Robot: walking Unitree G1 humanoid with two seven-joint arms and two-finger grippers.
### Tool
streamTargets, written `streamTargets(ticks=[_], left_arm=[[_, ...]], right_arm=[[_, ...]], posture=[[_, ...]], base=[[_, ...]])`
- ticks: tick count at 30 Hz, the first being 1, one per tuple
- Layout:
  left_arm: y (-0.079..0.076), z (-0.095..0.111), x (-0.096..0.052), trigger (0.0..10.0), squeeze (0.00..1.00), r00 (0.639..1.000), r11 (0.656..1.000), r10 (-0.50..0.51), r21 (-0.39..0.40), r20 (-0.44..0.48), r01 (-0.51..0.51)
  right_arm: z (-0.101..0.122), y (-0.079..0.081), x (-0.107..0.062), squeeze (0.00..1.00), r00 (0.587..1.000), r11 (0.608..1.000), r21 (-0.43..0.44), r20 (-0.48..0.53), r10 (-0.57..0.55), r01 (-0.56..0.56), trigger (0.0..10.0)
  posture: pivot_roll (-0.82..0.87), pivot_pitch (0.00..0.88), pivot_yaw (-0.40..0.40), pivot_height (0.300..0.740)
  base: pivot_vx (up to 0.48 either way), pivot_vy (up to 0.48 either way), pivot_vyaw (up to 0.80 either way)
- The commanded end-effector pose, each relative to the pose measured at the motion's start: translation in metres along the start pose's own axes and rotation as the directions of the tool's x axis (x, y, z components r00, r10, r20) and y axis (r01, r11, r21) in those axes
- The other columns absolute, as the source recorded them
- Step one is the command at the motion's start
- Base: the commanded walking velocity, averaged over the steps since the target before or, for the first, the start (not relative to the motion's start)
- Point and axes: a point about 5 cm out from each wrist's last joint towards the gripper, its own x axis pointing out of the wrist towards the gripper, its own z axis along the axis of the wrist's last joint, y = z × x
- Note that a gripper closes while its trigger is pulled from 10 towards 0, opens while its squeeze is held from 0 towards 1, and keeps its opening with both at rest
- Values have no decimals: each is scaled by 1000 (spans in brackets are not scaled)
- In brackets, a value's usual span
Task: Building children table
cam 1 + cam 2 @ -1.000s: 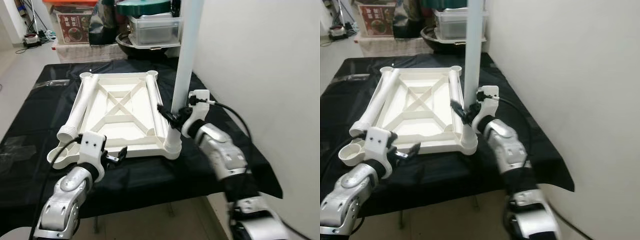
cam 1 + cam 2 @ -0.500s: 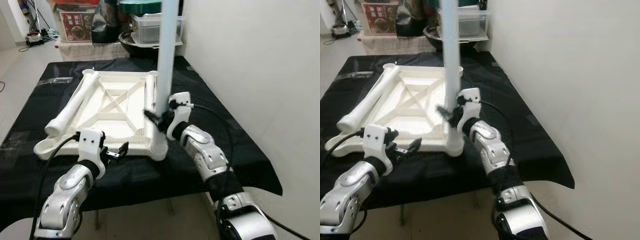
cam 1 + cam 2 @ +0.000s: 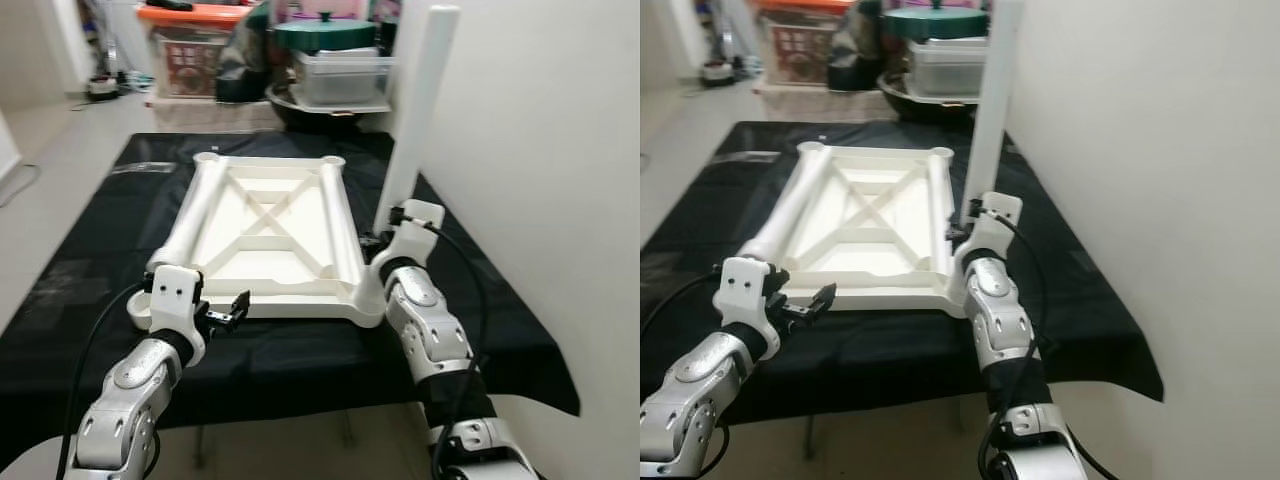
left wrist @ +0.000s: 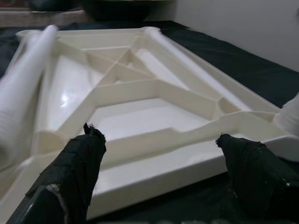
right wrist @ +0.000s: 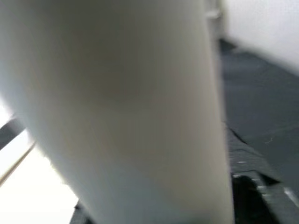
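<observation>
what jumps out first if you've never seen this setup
A tall white table leg stands upright at the near right corner of an upside-down white tabletop on a black-draped table, with the right gripper at its base. The left gripper hovers open by the tabletop's near edge.

White plastic tabletop (image 3: 268, 235), rectangular, lying upside down on a black cloth, its underside ribbed with a central X brace and cross bars; round sockets at the corners. One white tubular leg (image 3: 417, 115) stands upright, slightly tilted, rising from the near right corner socket (image 3: 368, 300). A second white leg (image 3: 187, 222) lies flat along the left edge of the tabletop, its near end by the near left corner. In the right wrist view the upright leg (image 5: 117, 107) appears as a blurred pale cylinder close to the lens
</observation>
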Motion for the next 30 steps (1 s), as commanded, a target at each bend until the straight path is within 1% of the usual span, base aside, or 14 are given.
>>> streamTargets(ticks=[1,3,4,13,14,15,17,18,19,20,22,23,25,30], left_arm=[[-1,-3,1,10000,0,1000,1000,1,-7,-15,-1],[-1,-3,1,10000,0,1000,1000,1,-7,-15,-1],[-1,-3,1,10000,0,1000,1000,0,-9,-13,0],[-2,0,2,10000,0,1000,999,-14,-31,2,14],[-2,0,2,10000,0,1000,999,-14,-31,2,14],[-2,-1,1,10000,0,1000,999,-12,-29,2,13],[-2,-1,1,10000,0,1000,999,-12,-29,2,13],[-2,0,0,10000,0,1000,999,-10,-32,3,10],[-2,0,0,10000,0,1000,999,-10,-32,3,10],[-2,-1,-1,10000,0,1000,1000,-7,-25,0,7],[-2,-1,-1,10000,0,1000,1000,-7,-25,0,7],[-1,-1,-2,10000,0,1000,1000,-4,-27,-1,4],[-1,-1,-3,10000,0,1000,1000,-3,-31,-1,3],[-1,-1,-3,10000,0,1000,1000,-4,-28,-5,4]], right_arm=[[10,16,5,169,975,974,32,26,223,-224,10000],[10,16,5,169,975,974,32,26,223,-224,10000],[21,25,5,0,931,933,20,70,358,-360,10000],[10,40,-17,0,633,623,-132,-54,773,-771,10000],[10,40,-17,0,633,623,-132,-54,773,-771,10000],[4,40,-14,0,653,643,-127,-70,754,-755,7137],[4,40,-14,0,653,643,-127,-70,754,-755,7137],[-1,38,-6,0,723,710,-144,-76,686,-689,0],[-1,38,-6,0,723,710,-144,-76,686,-689,0],[-4,32,6,0,846,839,-111,-74,528,-533,0],[-4,32,6,0,846,839,-111,-74,528,-533,0],[-8,16,17,0,957,955,-90,-81,277,-284,0],[-12,-7,20,0,995,998,-46,-91,-36,32,0],[-22,-28,6,0,944,949,-6,-104,-315,316,0]], posture=[[54,0,-73,740],[54,0,-73,740],[48,0,-72,740],[61,0,-85,740],[61,0,-85,740],[69,0,-90,740],[69,0,-90,740],[79,0,-91,740],[79,0,-91,740],[79,0,-92,740],[79,0,-92,740],[83,0,-91,740],[81,0,-89,740],[75,0,-80,740]], base=[[0,0,0],[0,0,0],[0,0,0],[0,0,0],[0,0,0],[0,0,0],[0,0,0],[0,0,0],[0,0,0],[0,0,0],[0,0,0],[0,0,0],[0,0,0],[0,0,0]])
